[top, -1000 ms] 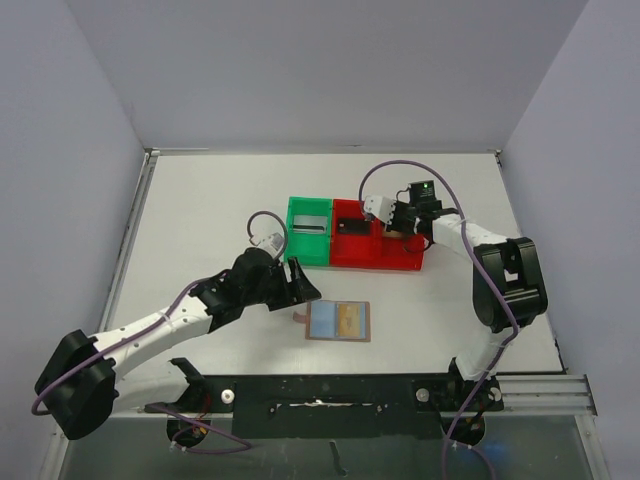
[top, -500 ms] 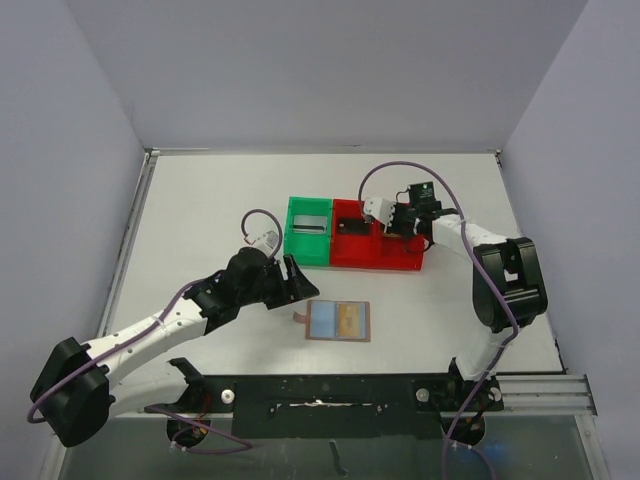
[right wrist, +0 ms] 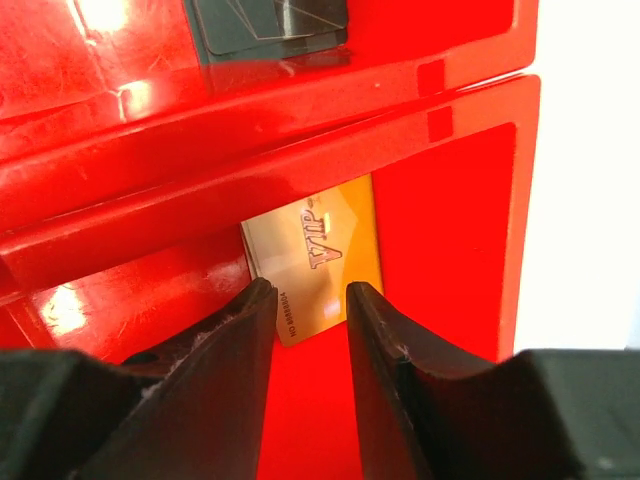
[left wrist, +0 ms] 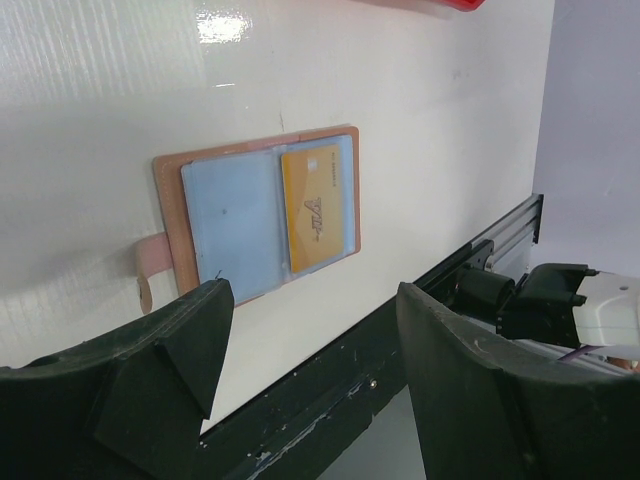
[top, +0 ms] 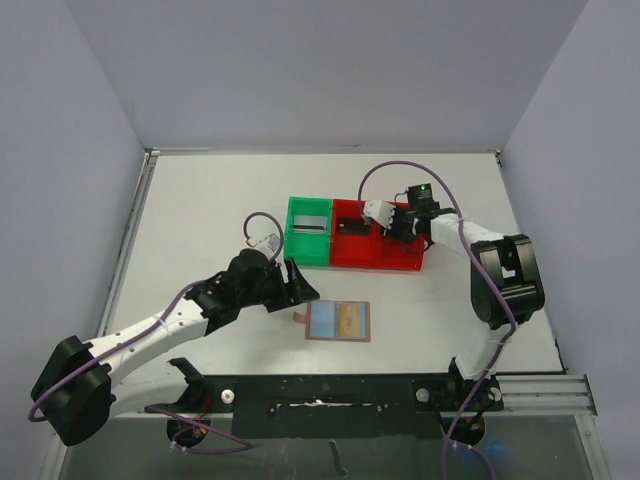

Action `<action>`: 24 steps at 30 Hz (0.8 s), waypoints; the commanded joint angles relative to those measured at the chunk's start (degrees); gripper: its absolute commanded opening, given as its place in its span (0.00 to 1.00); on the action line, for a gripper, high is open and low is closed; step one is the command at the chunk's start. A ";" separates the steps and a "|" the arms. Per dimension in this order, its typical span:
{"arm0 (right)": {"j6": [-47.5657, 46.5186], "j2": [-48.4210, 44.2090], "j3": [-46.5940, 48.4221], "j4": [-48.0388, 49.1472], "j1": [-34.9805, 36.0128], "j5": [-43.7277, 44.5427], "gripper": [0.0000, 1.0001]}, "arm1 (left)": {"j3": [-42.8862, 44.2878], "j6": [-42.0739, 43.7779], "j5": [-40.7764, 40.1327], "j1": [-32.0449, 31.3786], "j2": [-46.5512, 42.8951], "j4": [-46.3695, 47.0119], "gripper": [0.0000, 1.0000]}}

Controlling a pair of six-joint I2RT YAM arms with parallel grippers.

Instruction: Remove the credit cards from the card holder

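The card holder [top: 338, 321] lies open on the table, blue lining up, snap tab at its left. A gold credit card [left wrist: 315, 205] sits in its right pocket. My left gripper [top: 300, 284] is open and empty, hovering just left of and behind the card holder [left wrist: 255, 215]. My right gripper [top: 386, 222] is over the red bin [top: 400, 262], jaws a little apart. A second gold card [right wrist: 315, 255] lies flat in the bin below the jaws, free of them. A dark card [right wrist: 270, 25] lies in the bin's other compartment. A silvery card [top: 312, 224] lies in the green bin [top: 308, 250].
The red and green bins stand side by side behind the card holder. The black rail [top: 330, 390] runs along the table's near edge, and also shows in the left wrist view [left wrist: 400, 340]. Grey walls close in the table at left, right and back.
My right gripper has come down slightly over the red bin. My left gripper has drawn back a little and stayed near the card holder. The card holder has not moved.
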 commanded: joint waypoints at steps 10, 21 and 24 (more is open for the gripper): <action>30.00 -12.21 -5.74 21.18 -0.98 -0.46 0.43 | 1.17 0.63 0.68 0.24 -0.14 1.91 0.66; 80.30 -24.51 -8.21 8.01 -7.55 -3.79 0.43 | 2.36 0.97 1.30 0.85 0.41 2.96 0.66; 86.07 -30.55 -13.74 11.13 -8.58 -3.88 0.49 | 3.16 1.07 2.11 0.84 1.39 3.53 0.65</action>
